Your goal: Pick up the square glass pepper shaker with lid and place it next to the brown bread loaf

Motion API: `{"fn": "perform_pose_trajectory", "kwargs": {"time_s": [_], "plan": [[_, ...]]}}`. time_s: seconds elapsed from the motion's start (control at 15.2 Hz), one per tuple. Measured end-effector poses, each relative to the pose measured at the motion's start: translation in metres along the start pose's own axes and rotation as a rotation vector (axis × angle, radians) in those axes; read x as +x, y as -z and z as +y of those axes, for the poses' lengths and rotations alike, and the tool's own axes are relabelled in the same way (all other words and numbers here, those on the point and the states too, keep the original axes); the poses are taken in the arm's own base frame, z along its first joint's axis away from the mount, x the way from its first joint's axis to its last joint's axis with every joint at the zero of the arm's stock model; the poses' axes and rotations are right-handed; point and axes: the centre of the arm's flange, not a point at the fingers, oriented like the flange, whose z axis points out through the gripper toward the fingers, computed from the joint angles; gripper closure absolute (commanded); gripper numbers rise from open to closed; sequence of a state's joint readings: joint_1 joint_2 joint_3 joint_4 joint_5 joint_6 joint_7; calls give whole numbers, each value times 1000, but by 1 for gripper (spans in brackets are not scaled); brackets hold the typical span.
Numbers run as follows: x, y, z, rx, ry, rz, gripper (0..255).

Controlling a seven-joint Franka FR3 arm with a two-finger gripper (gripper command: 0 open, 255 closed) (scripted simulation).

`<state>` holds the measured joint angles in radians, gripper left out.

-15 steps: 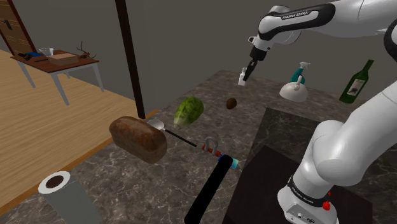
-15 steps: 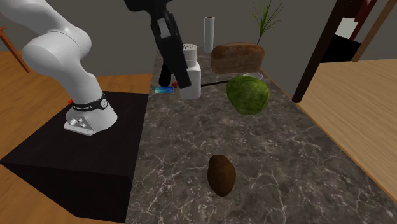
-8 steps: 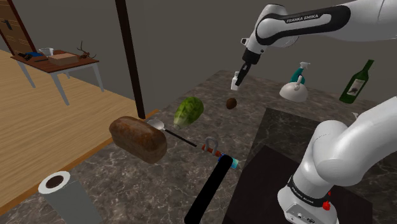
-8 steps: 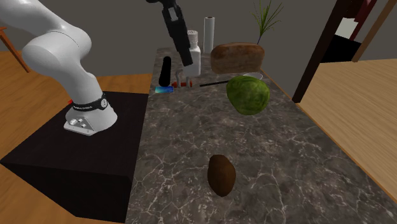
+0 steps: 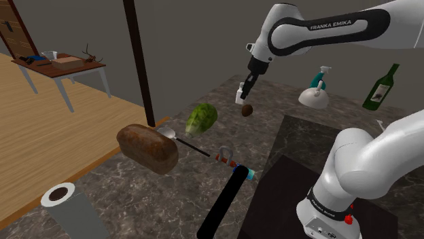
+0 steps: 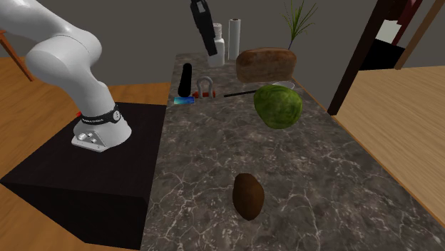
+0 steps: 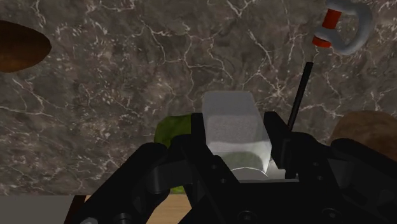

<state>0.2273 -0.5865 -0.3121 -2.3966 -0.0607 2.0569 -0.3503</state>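
Observation:
My black gripper hangs high above the dark marble counter, shut on the square clear pepper shaker with a pale lid. In the second exterior view the gripper carries the shaker in the air near the far end of the counter. The wrist view has the shaker clasped between both fingers. The brown bread loaf lies on the counter, well below and to the shoulder view's left of the gripper. It also lies at the counter's far end as the loaf.
A green lettuce and a small brown oval object lie below the gripper. A ladle, a red-and-silver shackle and a black handle lie near the loaf. A paper towel roll, spray bottle and wine bottle stand around.
The arm has carried the shaker toward the shoulder view's left and slightly lower, away from the second exterior camera toward the loaf's end of the counter. The grip has stayed shut.

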Motion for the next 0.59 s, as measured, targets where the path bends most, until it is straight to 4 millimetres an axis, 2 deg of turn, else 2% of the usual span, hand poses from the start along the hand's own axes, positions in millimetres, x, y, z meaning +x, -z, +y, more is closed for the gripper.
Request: {"fn": "perform_pose_trajectory", "kwargs": {"time_s": [0.59], "plan": [[23,-8,-115,-1,-1,0,255]]}}
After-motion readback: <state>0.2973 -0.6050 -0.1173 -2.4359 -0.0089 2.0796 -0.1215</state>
